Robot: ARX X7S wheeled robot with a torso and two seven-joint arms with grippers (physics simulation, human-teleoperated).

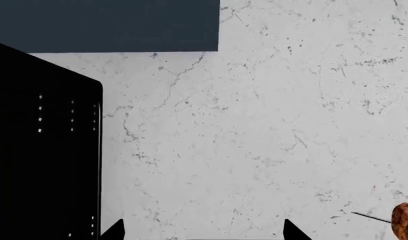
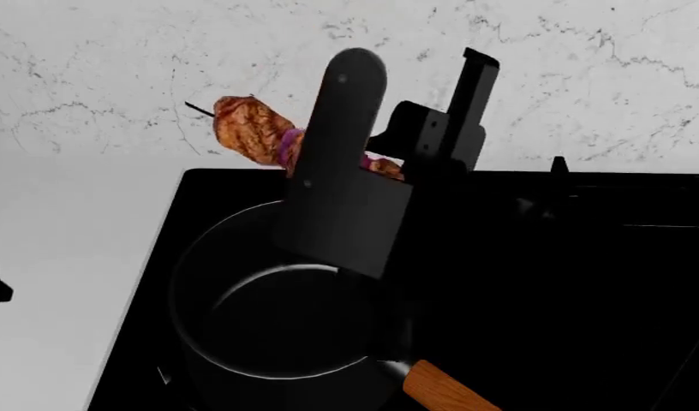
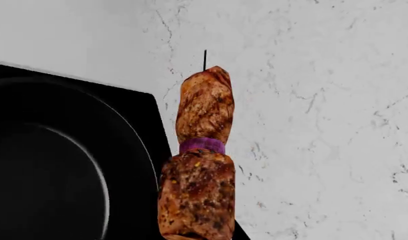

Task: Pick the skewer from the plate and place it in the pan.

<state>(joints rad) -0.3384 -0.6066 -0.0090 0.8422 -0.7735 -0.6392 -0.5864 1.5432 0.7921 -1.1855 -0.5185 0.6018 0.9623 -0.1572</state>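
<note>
The right gripper (image 2: 379, 163) is clamped on the skewer (image 2: 253, 128), holding it above the pan (image 2: 212, 282), left gripper (image 1: 204, 232) spread apart.

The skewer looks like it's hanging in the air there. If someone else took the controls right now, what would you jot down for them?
Right gripper: shut on the skewer, held above the back rim of the pan.
Left gripper: open, holding nothing, over the marble counter.
Done: skewer picked up and carried to the pan; the plate is out of sight.
Left: move over the pan's middle, lower, release.
</note>
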